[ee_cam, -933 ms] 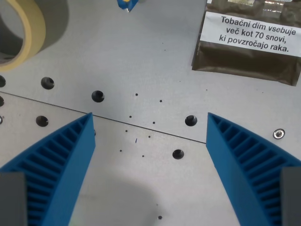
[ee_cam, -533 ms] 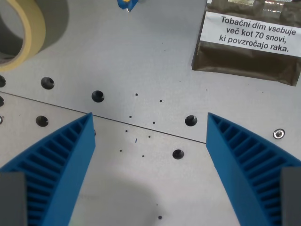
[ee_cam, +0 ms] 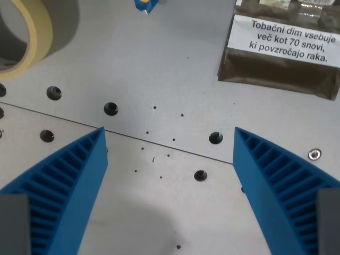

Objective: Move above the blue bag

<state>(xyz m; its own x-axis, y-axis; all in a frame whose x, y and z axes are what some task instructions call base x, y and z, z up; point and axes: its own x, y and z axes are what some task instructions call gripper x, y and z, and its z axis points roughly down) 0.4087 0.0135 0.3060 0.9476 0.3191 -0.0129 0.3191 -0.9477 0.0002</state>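
Note:
Only a small corner of the blue bag [ee_cam: 144, 5] shows at the top edge of the wrist view, left of centre, on the grey metal table [ee_cam: 159, 64]. My gripper [ee_cam: 170, 154] is open, its two ribbed blue fingers [ee_cam: 64, 191] spread wide in the lower corners of the view with nothing between them. The bag lies well beyond the fingertips, toward the top of the picture.
A roll of beige tape [ee_cam: 26, 37] sits at the top left. A brown tobacco pouch [ee_cam: 281, 53] with a white warning label lies at the top right. The table has bolt holes [ee_cam: 110, 109] and a seam running across it.
The scene has slid very slightly down and right in the picture, so the camera has shifted a little. The gripper remains open.

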